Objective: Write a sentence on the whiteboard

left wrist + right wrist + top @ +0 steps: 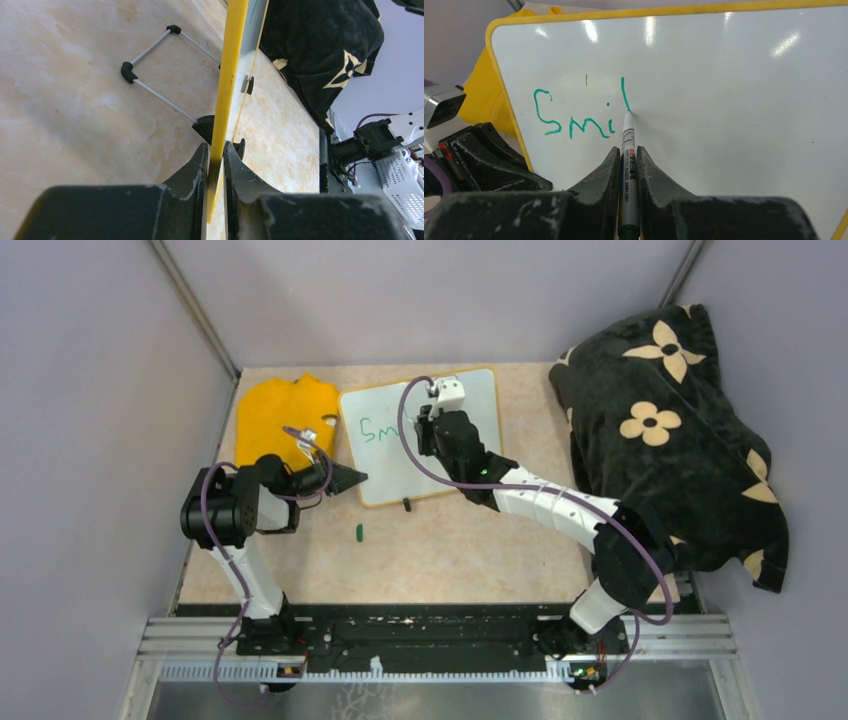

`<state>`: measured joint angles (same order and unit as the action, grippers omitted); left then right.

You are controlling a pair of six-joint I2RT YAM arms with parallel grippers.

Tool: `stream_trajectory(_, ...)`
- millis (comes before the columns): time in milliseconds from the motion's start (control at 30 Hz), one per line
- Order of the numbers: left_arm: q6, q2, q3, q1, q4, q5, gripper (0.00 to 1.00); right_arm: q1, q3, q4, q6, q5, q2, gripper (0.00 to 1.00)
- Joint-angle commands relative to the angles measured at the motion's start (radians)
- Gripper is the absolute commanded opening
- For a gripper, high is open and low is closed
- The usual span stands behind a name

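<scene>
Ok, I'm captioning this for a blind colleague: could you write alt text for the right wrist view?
The right gripper holds a marker with its tip on the whiteboard, at the foot of an "l" after green letters reading "Smi". The left gripper sits dark at the board's left edge, a yellow cloth behind it.

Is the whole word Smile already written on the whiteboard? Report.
No: the green writing on the whiteboard reads only Smil, with the marker tip at the l's foot.
</scene>
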<state>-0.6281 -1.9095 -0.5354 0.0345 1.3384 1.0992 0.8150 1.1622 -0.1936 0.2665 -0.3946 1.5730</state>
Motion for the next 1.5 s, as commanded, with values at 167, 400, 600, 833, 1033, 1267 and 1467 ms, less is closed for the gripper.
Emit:
stream_trajectory(167,0.018,-0.024,-0.009,0.001,-0.028,-0.033,0.0,-0.01,-0.087,-0.018,0.038,0.012,-0.078,0.0)
stream_trajectory(400,0.019,-0.025,-0.011,0.001,-0.029,-0.031,0.0,-0.009,-0.12,-0.005,0.044,-0.003,-0.1,0.0)
stream_trajectory(600,0.019,-0.025,-0.011,0.001,-0.03,-0.032,0.0,-0.011,-0.124,-0.001,0.039,-0.017,-0.132,0.0)
stream_trajectory(833,0.018,-0.026,-0.011,0.001,-0.03,-0.031,0.0,-0.011,-0.112,-0.014,0.029,-0.009,-0.17,0.0)
stream_trajectory(1033,0.02,-0.026,-0.011,-0.001,-0.03,-0.032,0.0,-0.011,-0.077,-0.017,0.021,-0.002,-0.146,0.0)
stream_trajectory(1267,0.019,-0.025,-0.011,-0.001,-0.033,-0.032,0.0,-0.017,-0.055,-0.022,0.011,-0.018,-0.115,0.0)
stream_trajectory(1467,0.019,-0.023,-0.011,-0.001,-0.033,-0.032,0.0,-0.032,-0.05,-0.021,0.013,-0.015,-0.091,0.0)
